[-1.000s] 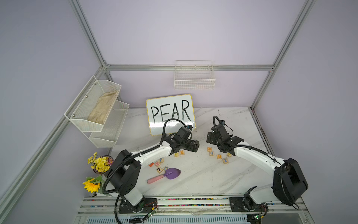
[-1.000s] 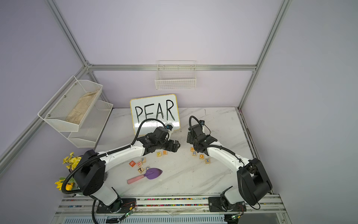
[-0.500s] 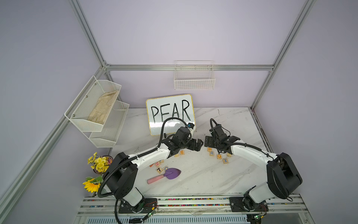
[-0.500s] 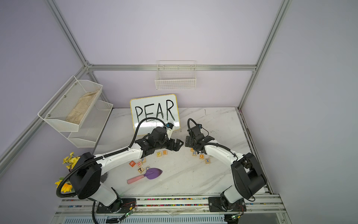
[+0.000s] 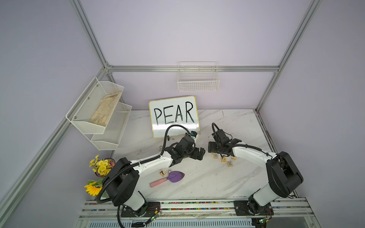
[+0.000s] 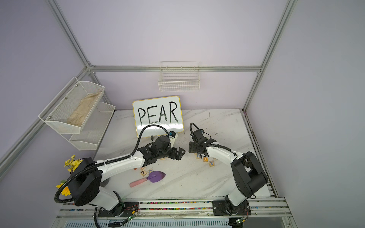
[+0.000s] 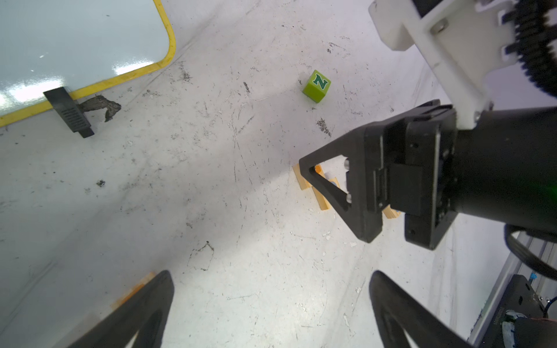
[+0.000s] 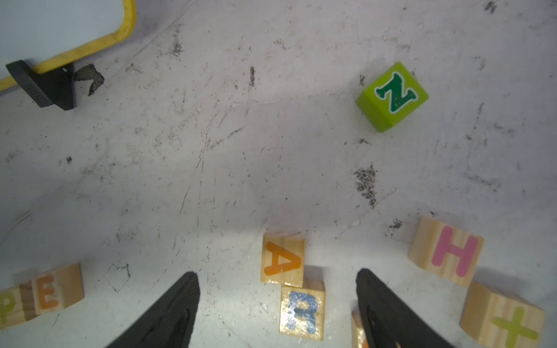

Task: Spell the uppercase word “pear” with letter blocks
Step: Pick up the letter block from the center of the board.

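My arms are glossy white shells, left arm (image 5: 156,167) and right arm (image 5: 250,156), with bulky black joints. A ribbed black hose (image 5: 144,161) runs along the left. My fingers (image 8: 168,313) are matte black tapered wedges; silver screws stud a white bracket (image 7: 422,33).

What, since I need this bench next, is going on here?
The robot is copying the word PEAR from the whiteboard. The P block and E block sit side by side. The right claw hangs open over the A block and the R block right beside it; neither is gripped yet. The left claw is open and holds nothing.
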Available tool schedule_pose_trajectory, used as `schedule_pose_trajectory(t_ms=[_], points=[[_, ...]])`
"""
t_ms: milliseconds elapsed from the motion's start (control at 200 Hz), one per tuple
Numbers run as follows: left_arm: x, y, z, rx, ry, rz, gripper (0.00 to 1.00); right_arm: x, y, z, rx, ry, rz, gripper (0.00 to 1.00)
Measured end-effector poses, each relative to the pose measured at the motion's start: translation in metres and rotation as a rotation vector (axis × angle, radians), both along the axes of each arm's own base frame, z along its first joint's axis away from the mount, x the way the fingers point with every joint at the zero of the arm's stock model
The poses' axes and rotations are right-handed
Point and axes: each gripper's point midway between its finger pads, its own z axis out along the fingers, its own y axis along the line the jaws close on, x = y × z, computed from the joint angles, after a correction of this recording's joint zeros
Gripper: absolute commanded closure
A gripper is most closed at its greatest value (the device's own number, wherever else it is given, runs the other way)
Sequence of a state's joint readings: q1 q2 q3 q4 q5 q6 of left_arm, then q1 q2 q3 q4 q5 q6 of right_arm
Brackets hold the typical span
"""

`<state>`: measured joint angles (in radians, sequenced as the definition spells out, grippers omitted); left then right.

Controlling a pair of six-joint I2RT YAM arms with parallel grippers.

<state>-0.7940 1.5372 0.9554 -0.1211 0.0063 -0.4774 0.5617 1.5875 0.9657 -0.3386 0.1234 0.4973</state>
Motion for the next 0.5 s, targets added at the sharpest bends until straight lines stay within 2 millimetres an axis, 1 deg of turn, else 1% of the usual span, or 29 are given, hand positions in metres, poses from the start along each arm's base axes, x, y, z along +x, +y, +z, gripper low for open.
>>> schedule_pose_trajectory(t_ms=[135,360,500], points=[[0.001,0.001,-0.001,-0.003,0.006,0.017,0.00,-0.002,0.001,-0.007,-0.010,0.020,0.022,0.21],[0.003,0.003,-0.002,-0.001,0.008,0.036,0.00,-0.007,0.002,-0.028,-0.037,0.077,0.053,0.26],[0.003,0.006,-0.004,0.009,0.015,0.049,0.00,-0.008,0.002,-0.037,-0.053,0.096,0.062,0.28]])
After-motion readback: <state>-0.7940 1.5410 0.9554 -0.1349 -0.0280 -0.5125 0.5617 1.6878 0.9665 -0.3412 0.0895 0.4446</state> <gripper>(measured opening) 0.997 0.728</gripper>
